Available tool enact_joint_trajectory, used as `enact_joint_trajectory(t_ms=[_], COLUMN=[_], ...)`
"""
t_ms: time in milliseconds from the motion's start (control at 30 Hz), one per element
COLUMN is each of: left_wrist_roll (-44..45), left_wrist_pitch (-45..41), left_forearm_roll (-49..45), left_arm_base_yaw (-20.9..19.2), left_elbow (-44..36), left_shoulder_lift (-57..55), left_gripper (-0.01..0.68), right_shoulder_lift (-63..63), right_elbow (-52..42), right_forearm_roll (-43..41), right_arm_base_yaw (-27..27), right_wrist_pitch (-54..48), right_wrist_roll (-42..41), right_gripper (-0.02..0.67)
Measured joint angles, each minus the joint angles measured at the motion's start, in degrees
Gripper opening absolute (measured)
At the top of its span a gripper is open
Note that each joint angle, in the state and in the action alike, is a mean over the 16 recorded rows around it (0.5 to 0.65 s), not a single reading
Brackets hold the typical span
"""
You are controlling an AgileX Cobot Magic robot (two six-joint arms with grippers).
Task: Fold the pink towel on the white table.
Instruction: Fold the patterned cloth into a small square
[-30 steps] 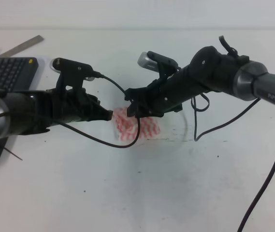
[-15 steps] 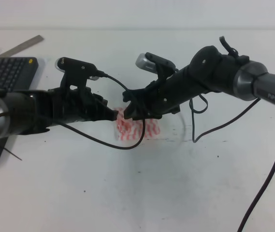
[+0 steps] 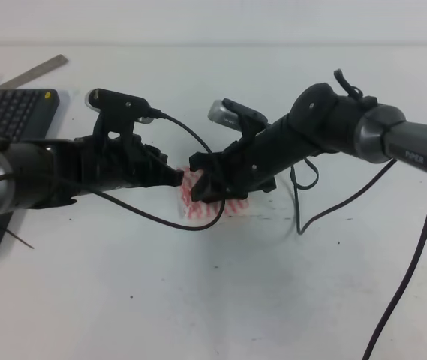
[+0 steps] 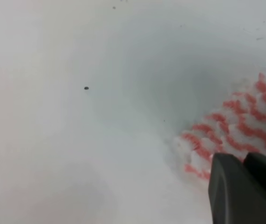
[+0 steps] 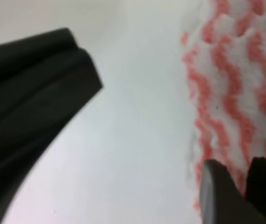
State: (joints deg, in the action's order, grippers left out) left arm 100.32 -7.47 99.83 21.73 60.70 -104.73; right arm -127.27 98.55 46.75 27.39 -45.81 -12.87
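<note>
The pink towel [image 3: 192,198] lies small and bunched on the white table [image 3: 198,300], mostly covered by both arms. From the left, my left gripper [image 3: 178,178] reaches the towel's left edge. The left wrist view has its fingers pressed together [image 4: 242,161] on the edge of the towel [image 4: 245,116]. Coming from the right, my right gripper [image 3: 202,187] sits low over the towel's left part. Its fingers are together [image 5: 247,165] at the rim of the striped towel [image 5: 231,70], and the left gripper [image 5: 39,79] appears dark beside it.
A dark grey keyboard [image 3: 7,112] lies at the far left with a metal ruler [image 3: 37,71] behind it. Black cables [image 3: 198,221] hang from both arms and trail over the table near the towel.
The right arm has moved left and lower over the towel, covering more of it. The left gripper has edged right onto the towel's left edge.
</note>
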Motion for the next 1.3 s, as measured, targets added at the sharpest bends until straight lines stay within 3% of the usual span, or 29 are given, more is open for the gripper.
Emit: enact_joint_trajectory(t_ms=[333, 833, 1300], left_wrist_roll=[-0.01, -0.08, -0.47], left_wrist_pitch=[0.12, 0.15, -0.98], left_forearm_roll=[0.0, 0.0, 0.0], left_arm_base_yaw=[-0.28, -0.33, -0.34], left_elbow=[0.0, 0.0, 0.02], left_shoulder_lift=[-0.01, -0.03, 0.06], left_gripper=[0.043, 0.043, 0.043], right_shoulder_lift=[-0.34, -0.93, -3.2], right_elbow=[2.62, 4.78, 4.85], right_forearm_roll=[0.9, -4.48, -1.88], right_arm_base_yaw=[-0.01, 0.01, 0.07], right_wrist_pitch=[-3.53, -8.35, -8.06], right_wrist_roll=[-0.82, 2.04, 1.36], right_gripper=[0.136, 0.12, 0.103])
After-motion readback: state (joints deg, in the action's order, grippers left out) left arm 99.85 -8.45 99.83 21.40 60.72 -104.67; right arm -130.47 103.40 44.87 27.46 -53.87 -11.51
